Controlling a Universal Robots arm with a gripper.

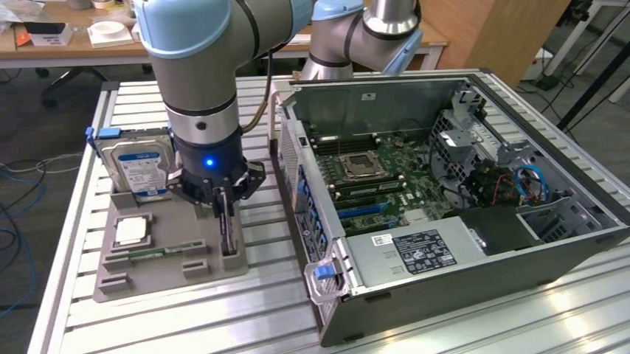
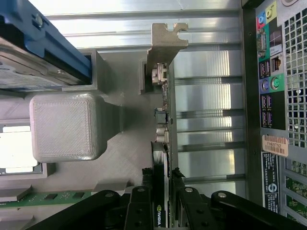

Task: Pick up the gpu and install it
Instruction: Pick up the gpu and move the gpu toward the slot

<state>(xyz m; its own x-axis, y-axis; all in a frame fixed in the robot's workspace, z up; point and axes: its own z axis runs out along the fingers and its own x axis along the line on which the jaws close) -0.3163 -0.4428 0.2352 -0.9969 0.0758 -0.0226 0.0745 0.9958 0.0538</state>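
Start at the exterior view's left, where the grey tray (image 1: 167, 284) lies on the slatted metal table (image 1: 197, 321). At the tray's far left corner the hard drive (image 1: 138, 168) stands upright in a blue frame, its blue-and-white label facing you. Nearer along that left side the processor (image 1: 131, 231) lies flat in its pocket. Just beyond it, toward the tray's near edge, the green memory stick (image 1: 147, 254) stands on its long edge in a groove.

Move across to the tray's right edge. Here the graphics card (image 1: 229, 240) stands on its long edge in a slot and shows as a thin dark strip. The arm (image 1: 197, 74) comes straight down over it, and the gripper (image 1: 224, 203) sits on the card's upper edge. In the wrist view the two black fingers (image 2: 141, 199) stand narrow, one pressed to each face of the card, clamping it by the green logo. The metal bracket (image 2: 165, 40) is at the card's end toward the hard drive, clear of the fingers. The card has not left its slot.

Further right, just beside the tray, the open computer case (image 1: 473, 295) lies on its side. Its motherboard (image 1: 394, 169) faces up, blue cables (image 1: 532, 181) sit toward its right end, and the port panel (image 2: 268, 72) faces the tray.
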